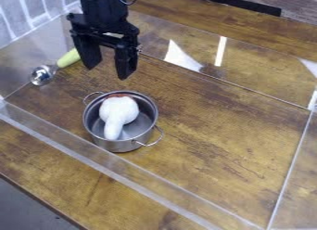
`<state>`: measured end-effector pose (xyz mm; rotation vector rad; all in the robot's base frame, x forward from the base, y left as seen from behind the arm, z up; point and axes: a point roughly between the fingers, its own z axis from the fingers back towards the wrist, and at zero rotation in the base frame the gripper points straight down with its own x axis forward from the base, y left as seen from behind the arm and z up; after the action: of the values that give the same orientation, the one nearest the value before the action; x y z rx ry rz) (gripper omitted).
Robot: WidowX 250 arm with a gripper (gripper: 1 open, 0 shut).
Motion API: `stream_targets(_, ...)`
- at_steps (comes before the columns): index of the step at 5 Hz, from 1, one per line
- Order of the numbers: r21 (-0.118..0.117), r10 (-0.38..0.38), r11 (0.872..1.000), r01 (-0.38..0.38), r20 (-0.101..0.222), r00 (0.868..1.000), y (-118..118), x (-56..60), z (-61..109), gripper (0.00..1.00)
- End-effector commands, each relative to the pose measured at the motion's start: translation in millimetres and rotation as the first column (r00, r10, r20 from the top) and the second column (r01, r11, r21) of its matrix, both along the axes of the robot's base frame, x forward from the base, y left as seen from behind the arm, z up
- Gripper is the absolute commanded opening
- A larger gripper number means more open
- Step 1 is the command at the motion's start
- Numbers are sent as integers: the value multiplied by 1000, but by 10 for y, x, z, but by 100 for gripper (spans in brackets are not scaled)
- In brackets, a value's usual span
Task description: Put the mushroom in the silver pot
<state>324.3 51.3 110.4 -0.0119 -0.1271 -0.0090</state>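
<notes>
The silver pot (120, 122) is shiny steel grey. Inside it, the mushroom (115, 113) is white with a reddish-brown cap. The gripper (107, 67) above the pot is black. Left of the pot, the handle of a metal scoop is yellow-green. The table (210, 132) shows brown wood grain.

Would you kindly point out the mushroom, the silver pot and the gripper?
mushroom (115, 115), camera view, on its white stem.
silver pot (145, 134), camera view, on its near rim.
gripper (109, 64), camera view, between its open fingertips.
</notes>
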Motion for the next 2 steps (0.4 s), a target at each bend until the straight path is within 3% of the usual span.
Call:
stream_targets(1, 13, -63, 998, 63, 36, 997, -2, -1, 76, 100)
stream_targets(2, 19, -43, 999, 42, 34, 999, 41, 57, 254, 100)
